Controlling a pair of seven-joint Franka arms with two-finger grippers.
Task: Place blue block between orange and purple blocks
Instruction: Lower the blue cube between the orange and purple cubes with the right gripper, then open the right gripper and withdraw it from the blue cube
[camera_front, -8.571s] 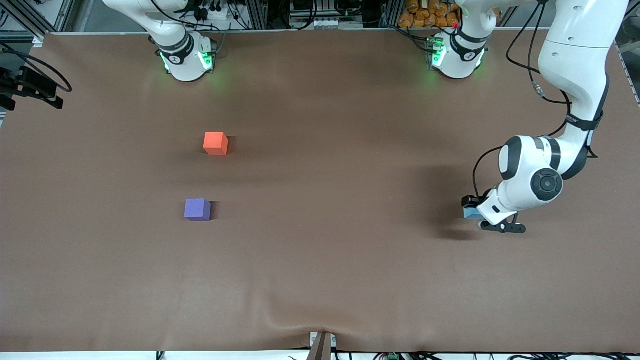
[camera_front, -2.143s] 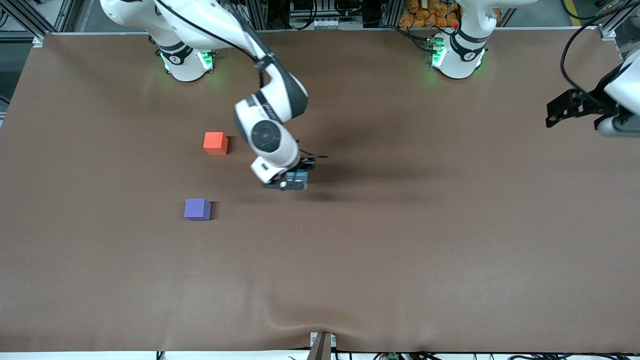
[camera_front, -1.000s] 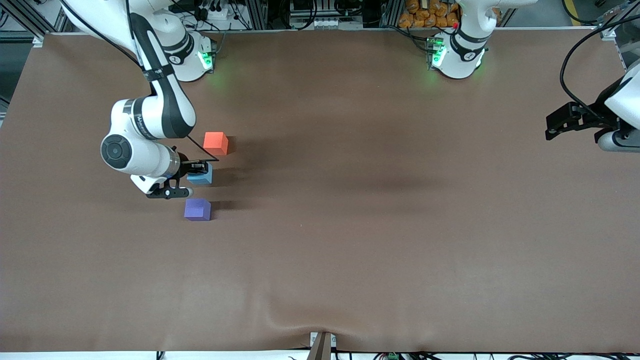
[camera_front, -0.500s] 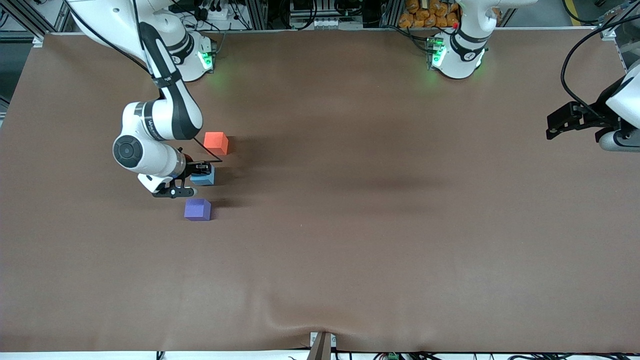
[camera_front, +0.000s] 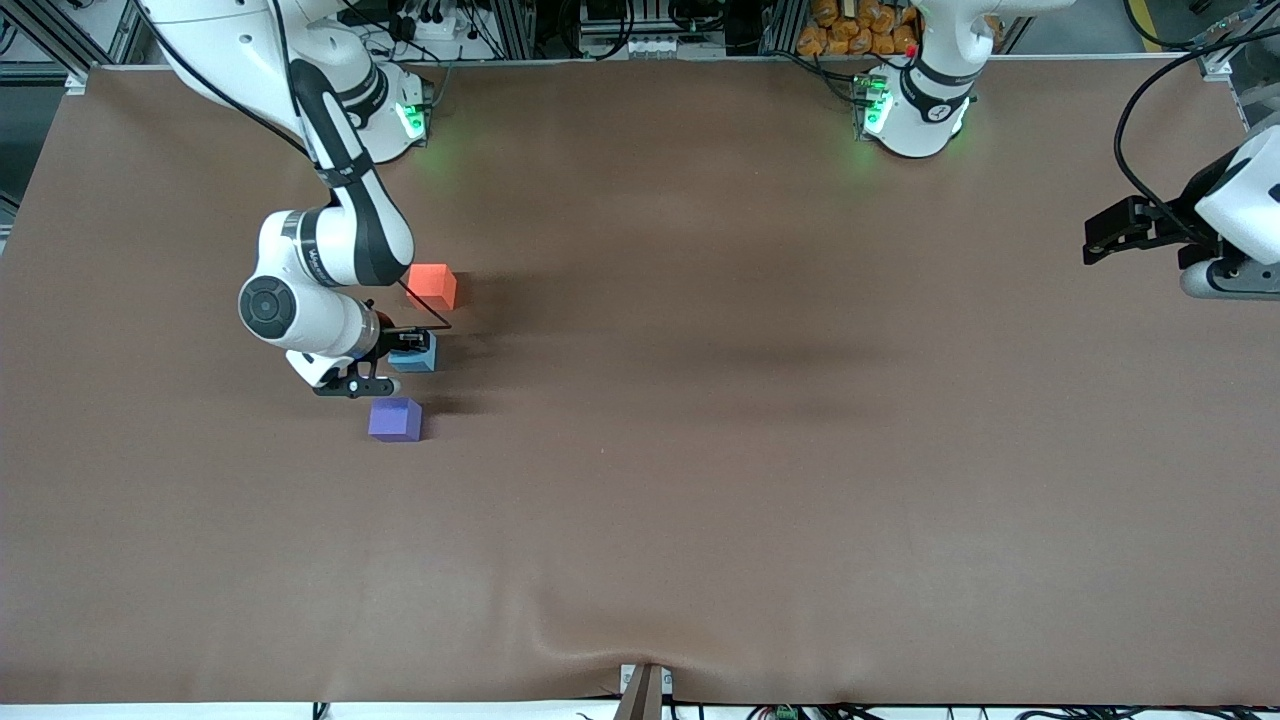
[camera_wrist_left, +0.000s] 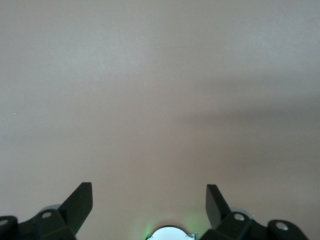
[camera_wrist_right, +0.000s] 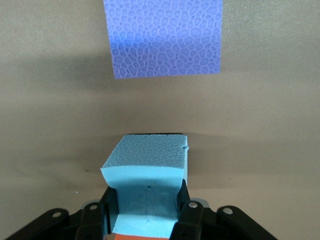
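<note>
My right gripper (camera_front: 400, 352) is shut on the light sky-blue block (camera_front: 415, 353) and holds it low between the orange block (camera_front: 432, 286) and the purple block (camera_front: 395, 418). In the right wrist view the blue block (camera_wrist_right: 146, 187) sits between my fingers (camera_wrist_right: 187, 215), with the purple block (camera_wrist_right: 163, 37) on the table just ahead and a strip of orange at the frame's lower edge. My left gripper (camera_front: 1110, 237) is open and empty, up over the left arm's end of the table; its wrist view shows only bare table between the fingertips (camera_wrist_left: 80, 202).
The brown mat (camera_front: 760, 430) covers the table. The arm bases (camera_front: 375, 115) stand along the edge farthest from the front camera. A small bracket (camera_front: 643, 690) sits at the mat's nearest edge.
The blue block went from the left gripper at the left arm's end to the right gripper, which carried it in between the orange and purple blocks; in the last second it shifted slightly.
</note>
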